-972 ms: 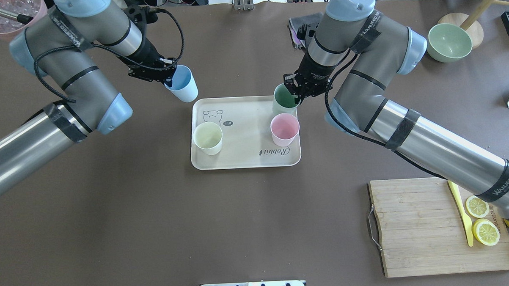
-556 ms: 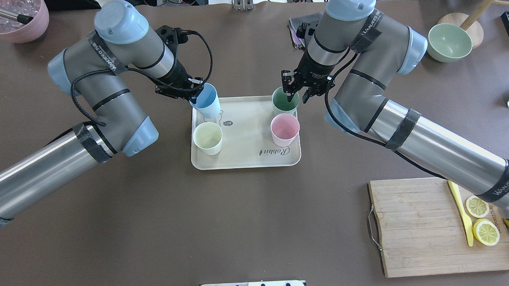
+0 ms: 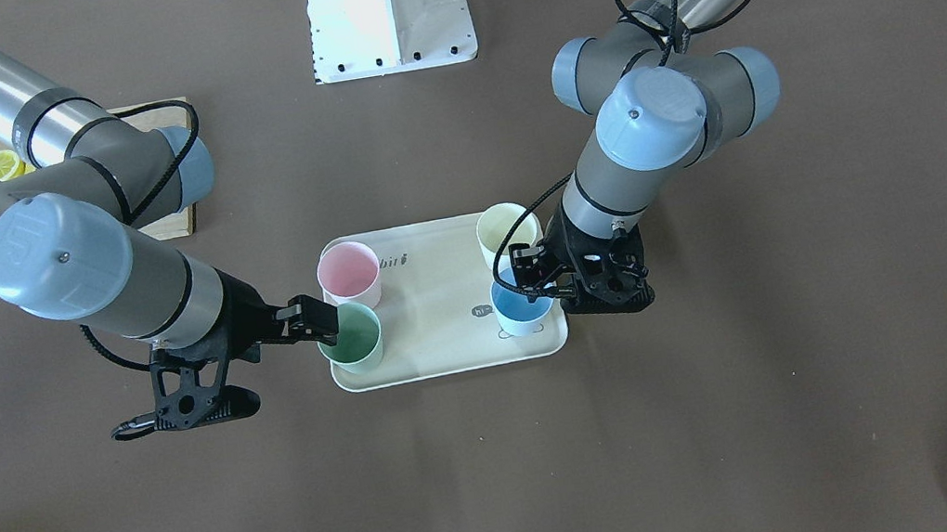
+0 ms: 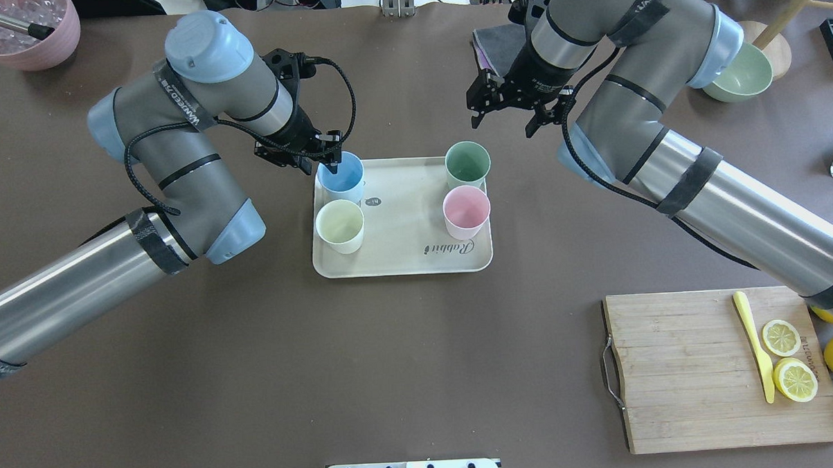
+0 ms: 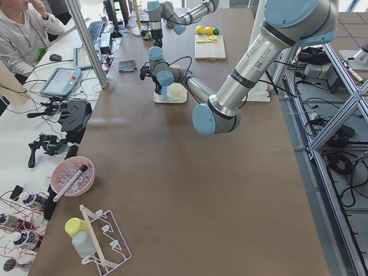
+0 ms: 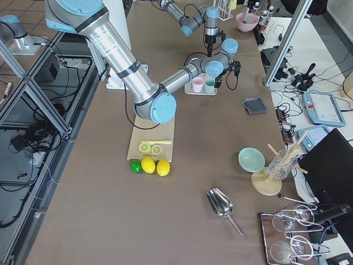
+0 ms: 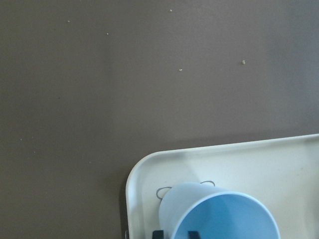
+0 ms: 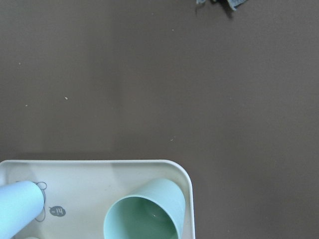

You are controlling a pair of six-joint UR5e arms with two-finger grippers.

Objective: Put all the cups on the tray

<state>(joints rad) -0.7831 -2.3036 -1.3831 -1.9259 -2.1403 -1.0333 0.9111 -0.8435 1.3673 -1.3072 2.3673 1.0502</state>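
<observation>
The cream tray point(image 4: 403, 262) lies at mid-table. All four cups stand upright on it: blue point(image 4: 342, 180), cream-white point(image 4: 340, 225), green point(image 4: 467, 164), pink point(image 4: 466, 211). My left gripper point(image 4: 327, 161) is opening at the blue cup's rim at the tray's far left corner. In the left wrist view one fingertip point(image 7: 158, 233) is outside and one inside the blue cup point(image 7: 219, 214). My right gripper point(image 4: 504, 116) is open and empty, lifted beyond the green cup, which also shows in the right wrist view point(image 8: 142, 216). The front view shows the blue cup point(image 3: 522, 310) and green cup point(image 3: 350, 338).
A wooden cutting board point(image 4: 685, 377) with lemon slices and a yellow knife lies at the near right. A green bowl point(image 4: 743, 77) stands far right, a pink pot point(image 4: 29, 40) far left, and a grey cloth point(image 4: 496, 47) behind the tray.
My left gripper carried the blue cup right and set it upright on the tray. My right gripper opened, let go of the green cup and drew back from it.
</observation>
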